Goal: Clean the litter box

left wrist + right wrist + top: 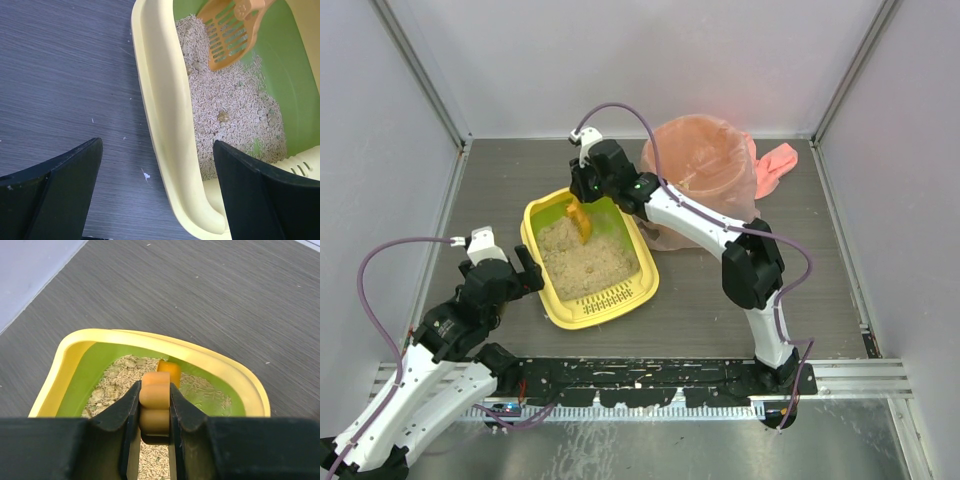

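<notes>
The litter box [533,250] is a yellow tray with a green inner wall [290,85], holding beige litter [582,262]. It lies left of centre on the table. My right gripper [582,192] hangs over its far end, shut on the handle of an orange slotted scoop [580,224]. The scoop head [227,35] rests tilted with its tip in the litter [225,110]. In the right wrist view the gripper [154,390] clamps the scoop handle [169,371] above the box rim [220,362]. My left gripper [157,190] is open, its fingers [60,190] just outside the box's left rim [160,100] without touching it.
A round bin lined with a pink bag [705,170] stands just right of the litter box at the back. Grey walls close in the table on the left, back and right. Small white specks [145,175] lie on the dark tabletop beside the box.
</notes>
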Robot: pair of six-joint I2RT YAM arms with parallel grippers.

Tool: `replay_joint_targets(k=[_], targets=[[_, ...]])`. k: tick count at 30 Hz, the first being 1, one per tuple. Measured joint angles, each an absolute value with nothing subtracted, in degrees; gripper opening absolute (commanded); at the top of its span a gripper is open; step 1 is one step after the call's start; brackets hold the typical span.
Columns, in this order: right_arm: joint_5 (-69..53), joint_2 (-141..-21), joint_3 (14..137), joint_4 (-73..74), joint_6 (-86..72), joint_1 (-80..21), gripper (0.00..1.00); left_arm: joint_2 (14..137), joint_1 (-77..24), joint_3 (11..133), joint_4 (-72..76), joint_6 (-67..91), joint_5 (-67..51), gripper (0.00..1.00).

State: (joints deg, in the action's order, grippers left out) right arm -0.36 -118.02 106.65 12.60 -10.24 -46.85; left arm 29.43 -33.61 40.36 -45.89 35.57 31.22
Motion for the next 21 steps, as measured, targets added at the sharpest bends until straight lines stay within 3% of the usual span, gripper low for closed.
replay_joint_targets(k=[21], targets=[[-12.80,-120.16,111.02,18.15,-9.93,-47.03,0.01,29.34,-33.61,40.12,-46.00,35.59,31.22,0.93]])
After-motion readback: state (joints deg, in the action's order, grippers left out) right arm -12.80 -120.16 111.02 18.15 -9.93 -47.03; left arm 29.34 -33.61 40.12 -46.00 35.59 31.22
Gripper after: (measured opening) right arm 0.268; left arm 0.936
